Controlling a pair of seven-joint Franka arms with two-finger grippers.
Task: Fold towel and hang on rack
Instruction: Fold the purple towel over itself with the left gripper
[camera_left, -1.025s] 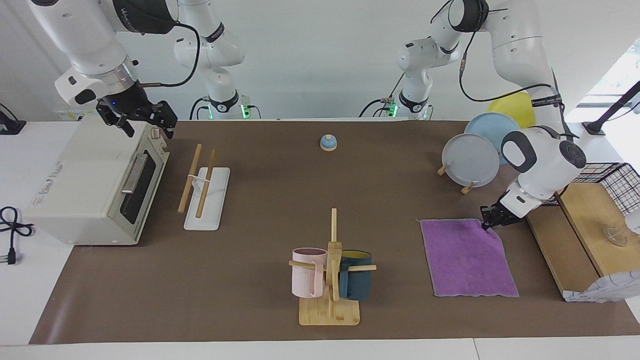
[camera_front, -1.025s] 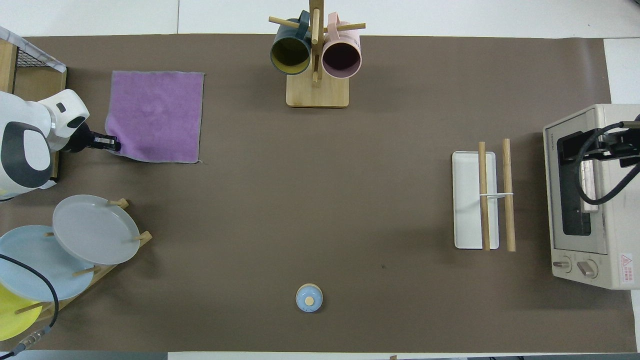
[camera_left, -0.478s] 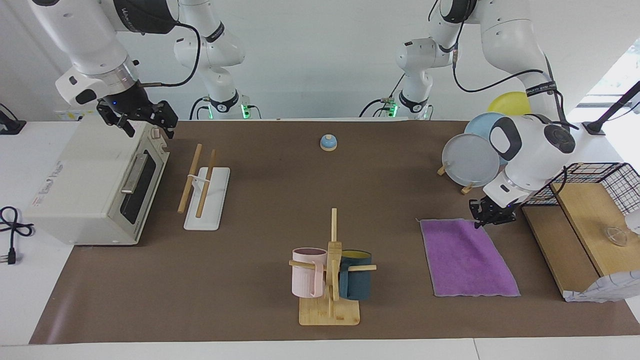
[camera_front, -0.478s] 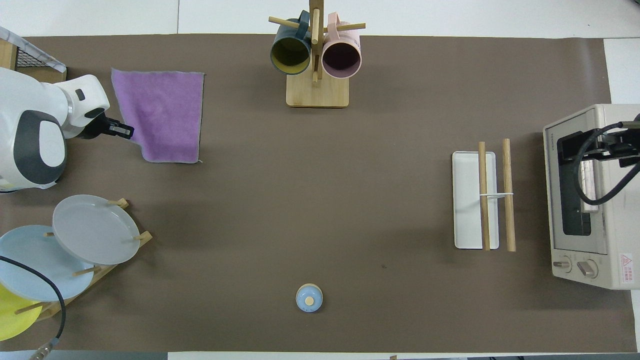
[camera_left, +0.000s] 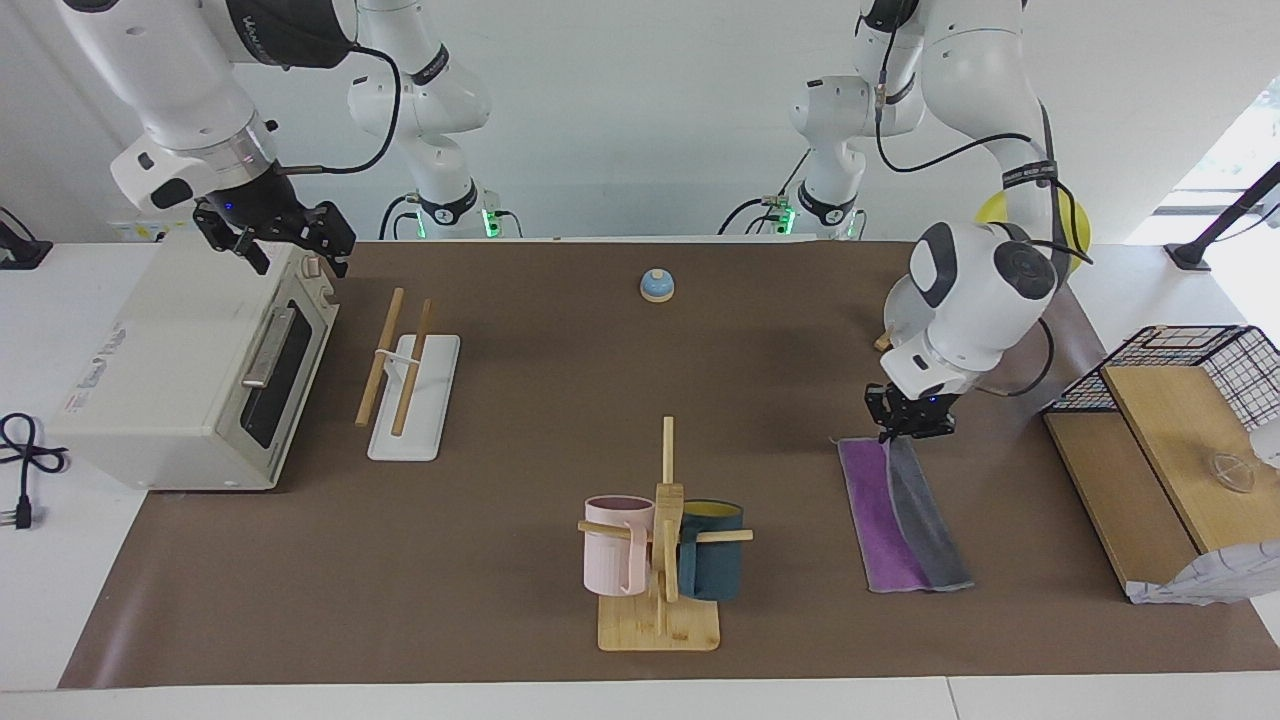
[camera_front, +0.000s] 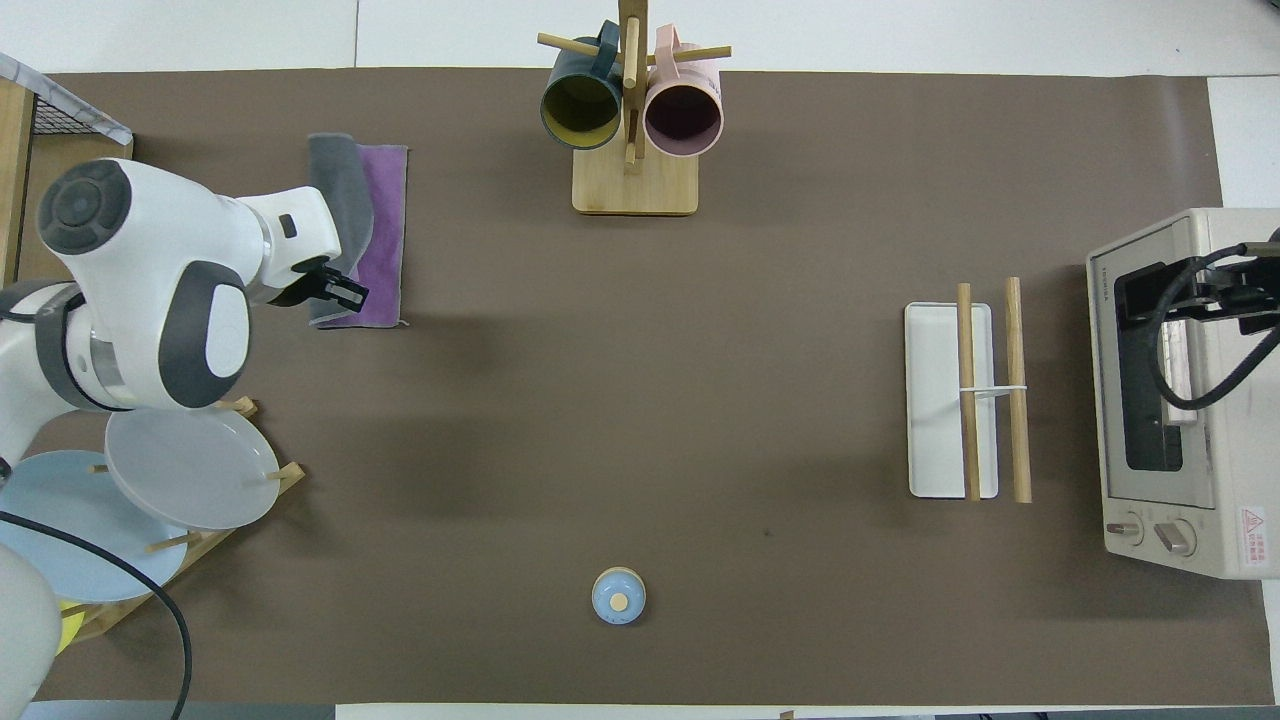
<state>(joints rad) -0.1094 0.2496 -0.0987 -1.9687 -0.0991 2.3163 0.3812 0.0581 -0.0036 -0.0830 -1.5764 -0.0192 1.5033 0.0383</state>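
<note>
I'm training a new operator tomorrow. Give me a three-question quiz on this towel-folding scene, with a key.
1. True or false: the towel lies partly folded, grey face showing over purple.
2. What is the left gripper shut on? A) a mug B) the towel's corner C) a plate
3. Fill in: the open right gripper waits over the ____, beside the rack.

Key: 1 true; 2 B; 3 toaster oven.

Towel (camera_left: 905, 520): purple face, grey folded-over face. Rack (camera_left: 412, 395): light-wood rods, white base. Mugs: pink (camera_left: 612, 558) and dark teal (camera_left: 712, 565). Desk (camera_left: 540, 400) cover: plain brown. Oven (camera_left: 180, 370): cream.
</note>
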